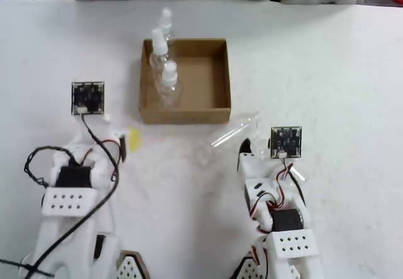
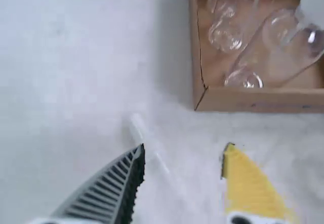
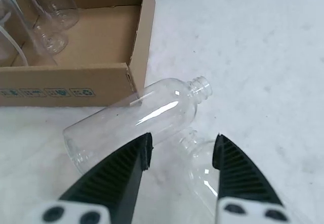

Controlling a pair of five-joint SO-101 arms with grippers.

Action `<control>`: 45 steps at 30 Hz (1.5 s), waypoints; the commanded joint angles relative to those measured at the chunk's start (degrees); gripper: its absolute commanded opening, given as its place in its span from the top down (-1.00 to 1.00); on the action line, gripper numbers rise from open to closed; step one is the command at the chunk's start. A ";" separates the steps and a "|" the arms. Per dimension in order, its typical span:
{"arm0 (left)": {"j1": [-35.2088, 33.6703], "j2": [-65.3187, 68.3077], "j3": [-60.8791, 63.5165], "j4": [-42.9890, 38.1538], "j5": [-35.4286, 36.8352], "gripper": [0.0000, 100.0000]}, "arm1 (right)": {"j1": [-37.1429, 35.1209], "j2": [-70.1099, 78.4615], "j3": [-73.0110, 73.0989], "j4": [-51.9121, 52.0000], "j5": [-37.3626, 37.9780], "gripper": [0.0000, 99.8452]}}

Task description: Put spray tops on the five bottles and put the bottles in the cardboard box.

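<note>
The cardboard box stands at the table's middle, with three capped clear bottles lying along its left side; they also show in the left wrist view. An uncapped clear bottle lies on the table at the box's front right corner. A second uncapped bottle lies just in front of it, its neck between the fingers of my open right gripper. My left gripper is open low over the table before the box's front left corner. A pale spray top with its tube lies by its dark finger.
Two small black circuit boards sit on my arms, one left of the box and one right of the lying bottle. Cables loop beside the left arm. White table surface stretches to both sides of the box.
</note>
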 commanded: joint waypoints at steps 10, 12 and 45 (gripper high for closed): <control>-3.56 39.87 -21.71 0.88 17.14 0.36 | 0.04 -0.57 -0.44 -0.84 0.62 0.65; -4.97 45.49 -25.32 0.88 17.67 0.36 | 0.04 -0.57 -0.44 -0.84 0.62 0.65; -4.53 54.37 -29.89 5.45 19.87 0.48 | 0.04 -0.57 -0.44 -0.84 0.62 0.65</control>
